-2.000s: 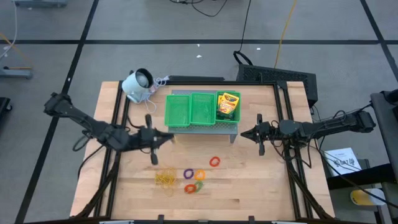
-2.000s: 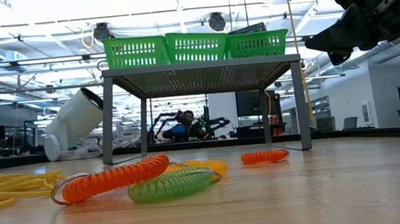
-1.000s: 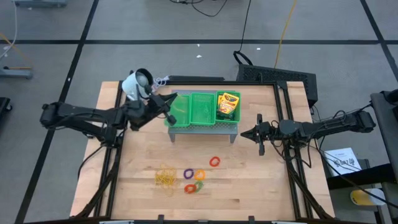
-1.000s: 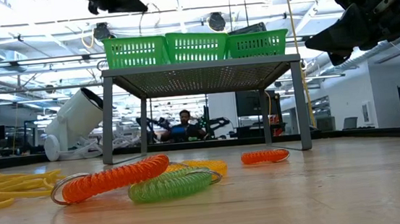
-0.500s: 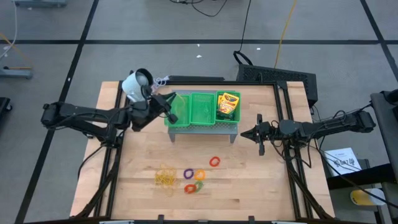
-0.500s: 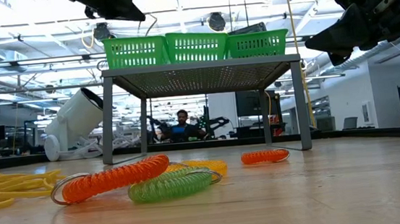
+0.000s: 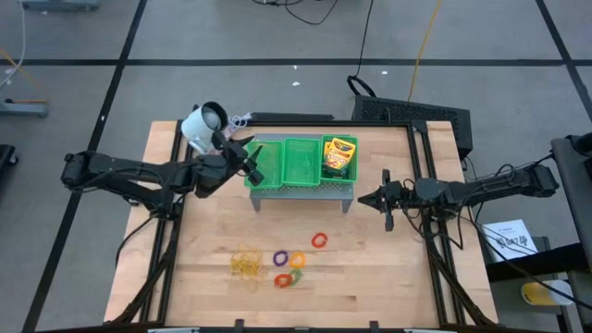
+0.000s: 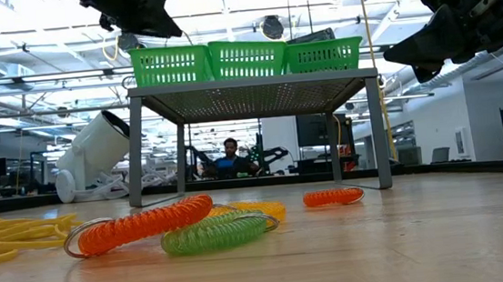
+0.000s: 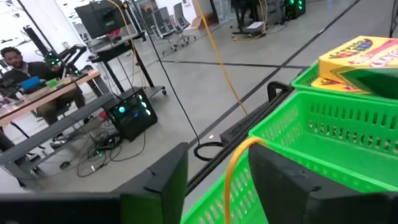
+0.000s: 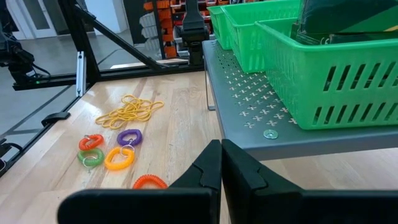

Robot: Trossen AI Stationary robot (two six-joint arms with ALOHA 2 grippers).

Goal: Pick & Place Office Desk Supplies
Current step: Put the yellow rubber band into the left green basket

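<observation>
- High view: I have the left gripper (image 7: 250,159) poised over the left end of the green tray (image 7: 298,176), jaws parted, with a thin yellow rubber band (image 9: 235,171) arcing between them in the left wrist view; whether the fingers grip it I cannot tell.
- Right gripper (image 7: 363,199) waits just right of the tray's grey stand (image 7: 305,191), jaws pressed together and holding nothing.
- On the desk (image 7: 370,268) lie the yellow rubber bands (image 7: 246,265) in a tangle, with the purple ring (image 7: 280,257), orange ring (image 7: 298,261), green ring (image 7: 287,278) and red ring (image 7: 319,240) near them; the crayon boxes (image 7: 339,156) sit in the tray's right compartment.
- My worry: the band could cling to a finger instead of dropping, or spring over the rim and land beside the white device (image 7: 203,127), since the gripper hangs close to the tray's edge.
- Pulling away with the band snagged on the mesh could drag the tray on its stand.
- Writing on the yellow box lid shows in the left wrist view but is too blurred for me to read.
</observation>
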